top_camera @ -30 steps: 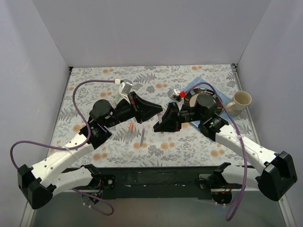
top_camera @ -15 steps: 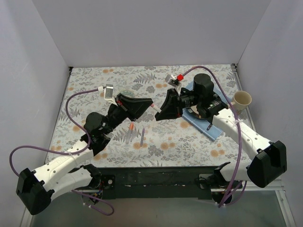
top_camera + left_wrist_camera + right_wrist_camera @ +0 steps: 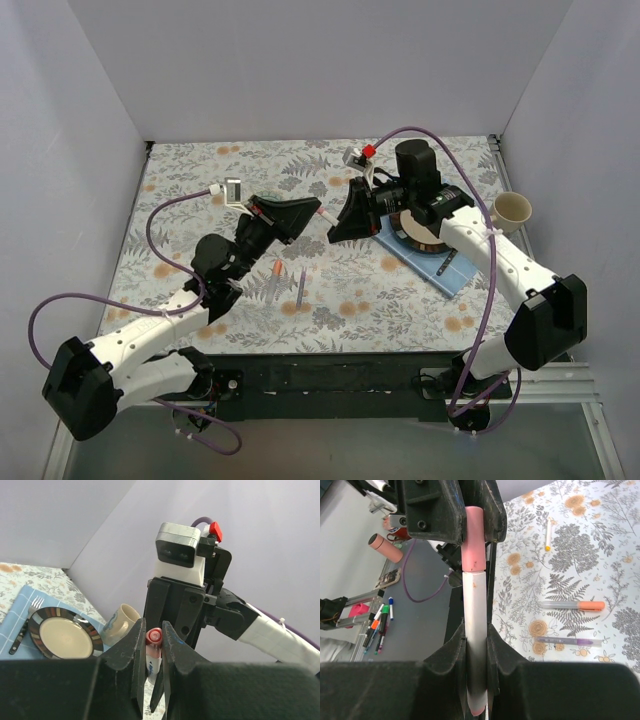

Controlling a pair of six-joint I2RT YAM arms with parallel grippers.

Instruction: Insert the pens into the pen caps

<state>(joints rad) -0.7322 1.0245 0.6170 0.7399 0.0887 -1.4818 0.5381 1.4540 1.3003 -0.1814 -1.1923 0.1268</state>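
My left gripper (image 3: 306,211) and right gripper (image 3: 340,222) face each other tip to tip above the middle of the table. In the left wrist view the left gripper (image 3: 151,641) is shut on a red pen cap (image 3: 153,636), with a white barrel below it. In the right wrist view the right gripper (image 3: 476,635) is shut on a white pen (image 3: 475,605). The pen's far end sits in the pink-red cap (image 3: 472,535), which the left fingers hold. An orange-capped pen (image 3: 275,280) and a purple pen (image 3: 300,288) lie on the cloth below.
A striped plate (image 3: 415,228) and a fork (image 3: 447,263) lie on a blue mat (image 3: 455,280) at right, with a cream mug (image 3: 511,211) beyond. Another small pen (image 3: 548,530) lies farther off on the floral cloth. Grey walls enclose the table.
Both arms shifted a little above the table's middle. The two grippers stayed tip to tip, and the pen and the cap now meet in line.
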